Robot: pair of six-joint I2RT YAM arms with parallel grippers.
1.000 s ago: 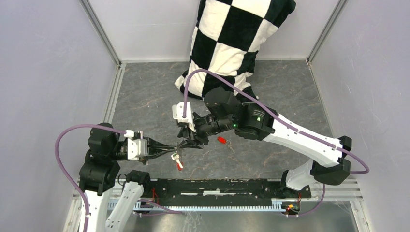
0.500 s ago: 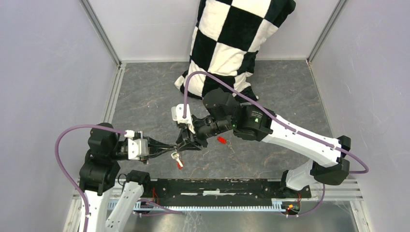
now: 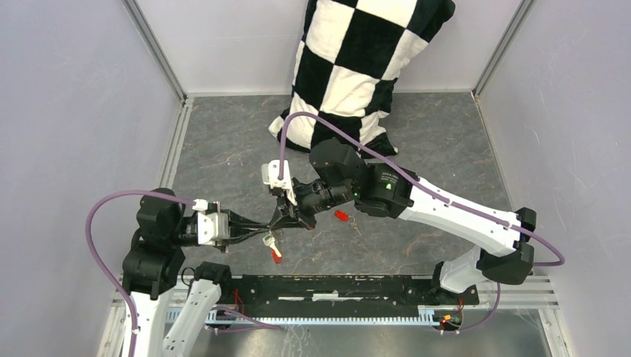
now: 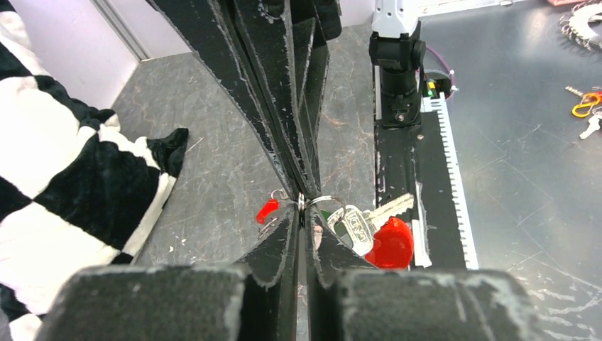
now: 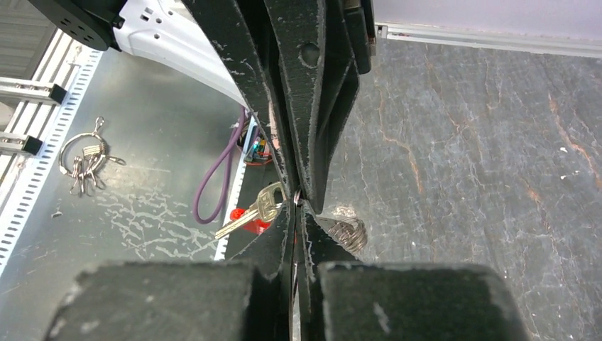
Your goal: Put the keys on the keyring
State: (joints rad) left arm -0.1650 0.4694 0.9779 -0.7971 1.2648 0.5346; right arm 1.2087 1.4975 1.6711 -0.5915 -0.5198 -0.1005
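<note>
The keyring (image 4: 323, 202) is thin shiny silver wire, its fob (image 4: 389, 241) glossy red plastic at 4 o'clock. The fingers (image 4: 273, 252) are matt black with rough, scuffed edges. The table (image 3: 223, 149) looks like matt grey veined stone; the pillow (image 3: 350, 67) at 12 o'clock is plush cloth.

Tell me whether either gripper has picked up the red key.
Yes, the red key hangs above the grey table, with gripper fingers pinching its ring.
</note>
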